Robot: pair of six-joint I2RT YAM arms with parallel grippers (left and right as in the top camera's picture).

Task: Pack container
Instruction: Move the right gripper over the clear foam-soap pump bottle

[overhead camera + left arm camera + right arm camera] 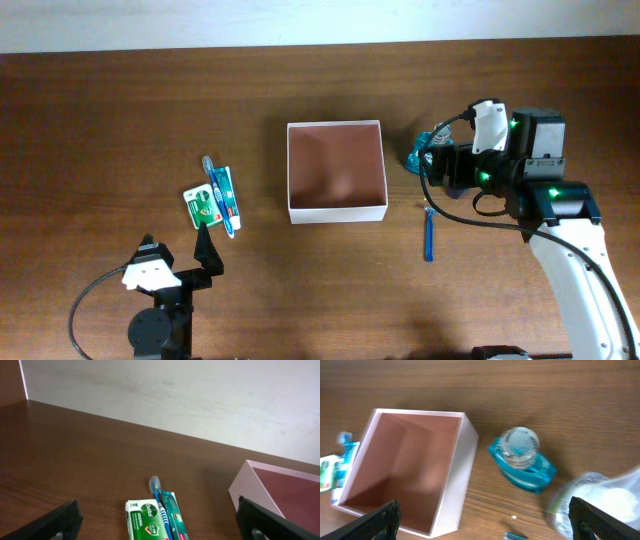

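Note:
The container [338, 212], a square white box with a brownish-pink inside, stands at the table's middle with nothing inside it; it also shows in the right wrist view [457, 495] and the left wrist view [245, 487]. A teal mouthwash bottle [424, 152] [522, 462] stands right of it. My right gripper [438, 172] [490, 527] is open, holds nothing and hangs above the table by the bottle. A green soap pack [202, 207] [145, 519], a blue toothbrush [216, 190] [158, 500] and a toothpaste tube [227, 195] [174, 515] lie left of the box. My left gripper [180, 248] [160, 527] is open just in front of them.
A blue razor [429, 236] lies on the table right of the box's front corner. A blurred whitish translucent thing [602, 497] is by my right gripper's right finger. A pale wall [200, 400] runs behind the table.

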